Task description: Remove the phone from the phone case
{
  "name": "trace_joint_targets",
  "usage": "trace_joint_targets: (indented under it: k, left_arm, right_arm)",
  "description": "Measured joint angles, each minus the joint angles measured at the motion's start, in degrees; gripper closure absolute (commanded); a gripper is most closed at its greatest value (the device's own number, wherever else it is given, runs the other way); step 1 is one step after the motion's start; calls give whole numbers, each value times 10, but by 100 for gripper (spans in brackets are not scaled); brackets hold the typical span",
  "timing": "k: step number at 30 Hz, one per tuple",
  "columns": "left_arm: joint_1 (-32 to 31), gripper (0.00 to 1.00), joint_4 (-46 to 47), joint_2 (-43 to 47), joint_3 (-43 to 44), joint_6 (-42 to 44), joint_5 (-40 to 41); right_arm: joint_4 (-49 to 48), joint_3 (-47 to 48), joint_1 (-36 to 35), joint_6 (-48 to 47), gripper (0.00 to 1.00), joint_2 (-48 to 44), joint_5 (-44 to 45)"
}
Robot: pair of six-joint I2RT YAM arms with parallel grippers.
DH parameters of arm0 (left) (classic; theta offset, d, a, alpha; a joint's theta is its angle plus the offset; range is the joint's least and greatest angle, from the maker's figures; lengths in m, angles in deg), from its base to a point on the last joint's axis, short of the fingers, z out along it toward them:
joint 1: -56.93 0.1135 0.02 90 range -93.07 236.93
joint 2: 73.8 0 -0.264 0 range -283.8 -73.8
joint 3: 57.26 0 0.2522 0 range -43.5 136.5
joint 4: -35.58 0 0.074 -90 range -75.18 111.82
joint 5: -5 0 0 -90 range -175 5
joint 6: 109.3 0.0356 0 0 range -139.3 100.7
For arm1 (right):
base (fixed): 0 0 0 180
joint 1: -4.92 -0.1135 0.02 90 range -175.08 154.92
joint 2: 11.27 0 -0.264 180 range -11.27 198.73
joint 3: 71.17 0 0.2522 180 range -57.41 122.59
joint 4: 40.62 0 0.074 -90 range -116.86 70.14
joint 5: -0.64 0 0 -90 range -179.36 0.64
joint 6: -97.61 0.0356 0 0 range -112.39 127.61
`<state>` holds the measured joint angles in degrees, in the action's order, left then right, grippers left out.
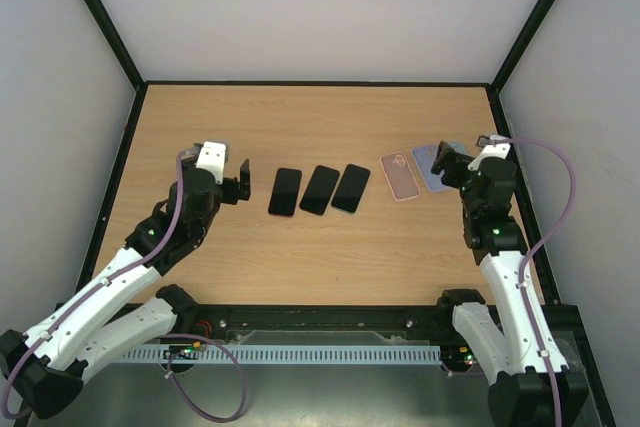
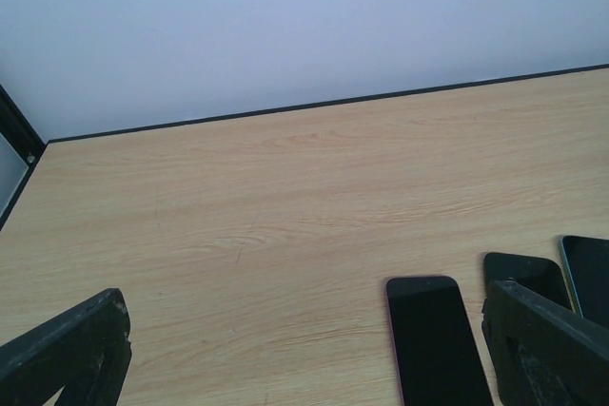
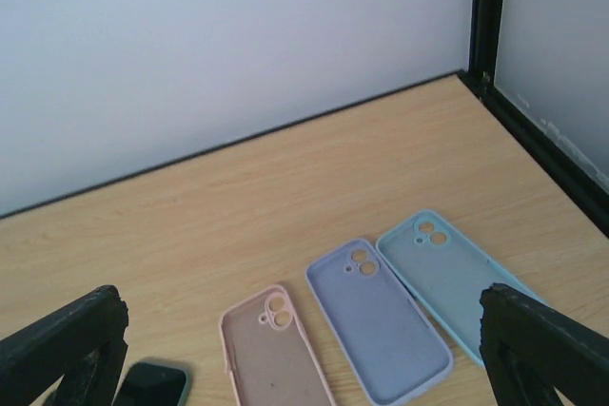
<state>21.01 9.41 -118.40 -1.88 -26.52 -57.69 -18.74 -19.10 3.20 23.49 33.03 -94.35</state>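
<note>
Three dark-screened phones lie face up in a row mid-table: left (image 1: 285, 192), middle (image 1: 319, 189) and right (image 1: 351, 188). To their right lie three empty phone cases, insides up: pink (image 1: 400, 176), lavender (image 1: 430, 169) and light blue (image 3: 447, 278). My left gripper (image 1: 238, 180) hovers open just left of the phones, with nothing between its fingers (image 2: 71, 354). In its wrist view the left phone (image 2: 438, 339) lies near the right finger. My right gripper (image 1: 458, 159) is open above the lavender case (image 3: 381, 325) and the blue one, holding nothing. The pink case (image 3: 271, 354) lies left of them.
A black frame (image 1: 310, 83) borders the wooden table (image 1: 320, 127), with white walls behind and at both sides. The cases lie close to the right frame edge (image 3: 533, 130). A green-edged phone corner (image 3: 152, 385) shows at the bottom left of the right wrist view.
</note>
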Motion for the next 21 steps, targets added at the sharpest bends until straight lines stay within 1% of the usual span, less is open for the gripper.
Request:
trace_joint_targets:
  k: [7, 21]
  left_arm:
    - [3, 0, 5, 1, -5, 2, 2]
    - [6, 0, 10, 24, -13, 6, 7]
  right_arm:
    - [-24, 0, 0, 0, 3, -43, -4]
    - [-26, -4, 0, -2, 3, -34, -8]
